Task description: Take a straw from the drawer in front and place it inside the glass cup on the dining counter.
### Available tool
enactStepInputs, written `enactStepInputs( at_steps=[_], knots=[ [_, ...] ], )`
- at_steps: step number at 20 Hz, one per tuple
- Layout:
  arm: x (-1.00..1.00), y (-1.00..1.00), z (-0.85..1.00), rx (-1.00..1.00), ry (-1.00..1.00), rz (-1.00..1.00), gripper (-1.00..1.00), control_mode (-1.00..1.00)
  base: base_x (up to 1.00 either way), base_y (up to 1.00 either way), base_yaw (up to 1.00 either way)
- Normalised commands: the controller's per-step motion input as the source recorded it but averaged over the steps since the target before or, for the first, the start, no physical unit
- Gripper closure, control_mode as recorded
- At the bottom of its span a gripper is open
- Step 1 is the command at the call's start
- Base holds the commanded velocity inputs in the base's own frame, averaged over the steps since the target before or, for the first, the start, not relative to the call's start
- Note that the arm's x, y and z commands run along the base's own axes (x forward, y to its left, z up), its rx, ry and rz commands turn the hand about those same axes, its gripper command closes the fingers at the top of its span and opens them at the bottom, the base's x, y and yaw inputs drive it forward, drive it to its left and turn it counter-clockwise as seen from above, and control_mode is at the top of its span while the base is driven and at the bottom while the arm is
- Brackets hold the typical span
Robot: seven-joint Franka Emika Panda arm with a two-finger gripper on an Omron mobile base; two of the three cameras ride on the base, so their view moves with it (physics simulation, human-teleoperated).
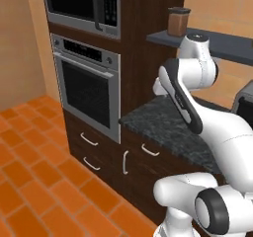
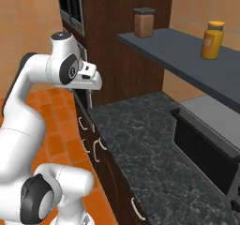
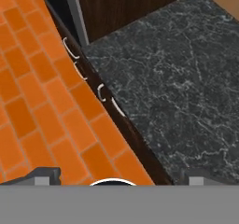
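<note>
Gripper point(image 2: 93, 82) hangs high above the near edge of the dark granite counter point(image 2: 154, 139); whether its jaws are parted or closed cannot be told, and nothing is seen held. Below the counter edge, the drawer point(image 1: 150, 151) sits shut, its curved silver handle facing the orange tiled floor point(image 1: 34, 147). The straw is judged to lie inside, hidden. Judged light, thin, stiff and easily crushed or rolled: grip gently at mid-length. Beyond stands the wall oven point(image 1: 89, 90).
</note>
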Motion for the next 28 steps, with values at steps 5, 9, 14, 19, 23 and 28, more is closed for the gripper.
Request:
enactStepInputs(
  at_steps=[5,9,14,19,23,28],
  knots=[
    [0.0,0.0,0.0,0.0,0.0,0.0,-1.0,1.0,-0.35,-0.82,0.16],
    [0.0,0.0,0.0,0.0,0.0,0.0,-1.0,1.0,0.0,-0.7,0.13],
    [0.0,0.57,-0.03,-0.12,0.0,0.11,-1.0,-1.0,0.0,0.0,0.0],
    [0.0,1.0,-0.59,-0.41,0.0,0.03,-1.0,-1.0,0.0,0.0,0.0],
    [0.0,0.9,-1.0,-0.47,0.0,0.0,-1.0,-1.0,0.0,0.0,0.0],
    [0.09,0.53,-1.0,-0.43,0.0,0.0,-1.0,-1.0,0.0,0.0,0.0]
  ],
)
